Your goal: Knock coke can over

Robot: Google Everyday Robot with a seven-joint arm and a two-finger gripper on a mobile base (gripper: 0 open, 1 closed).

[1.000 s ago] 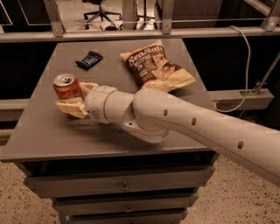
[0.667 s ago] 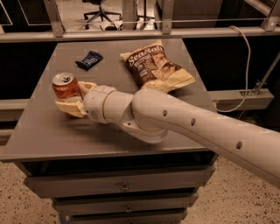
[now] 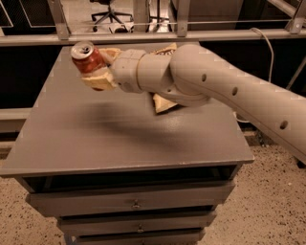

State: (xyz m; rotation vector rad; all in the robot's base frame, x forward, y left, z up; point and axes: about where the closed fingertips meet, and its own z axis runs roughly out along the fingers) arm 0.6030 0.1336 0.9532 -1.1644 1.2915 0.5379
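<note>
While the gripper (image 3: 99,67) clamps the coke can (image 3: 87,57) between its fingers (image 3: 98,80) above the cabinet top (image 3: 119,139), the can's long axis leans up-left, silver lid outermost.

I'm seeing arm (image 3: 229,91) reaching in from right, across table (image 3: 95,139). Gripper (image 3: 97,67) hanging over table's far-left corner, coke can (image 3: 86,57) sitting tilted between its fingers, off surface. Chip bag (image 3: 162,103) lying on table behind arm, mostly hidden by it. Drawers (image 3: 136,203) sitting under tabletop. Office chair (image 3: 107,9) standing beyond table's far edge.
</note>
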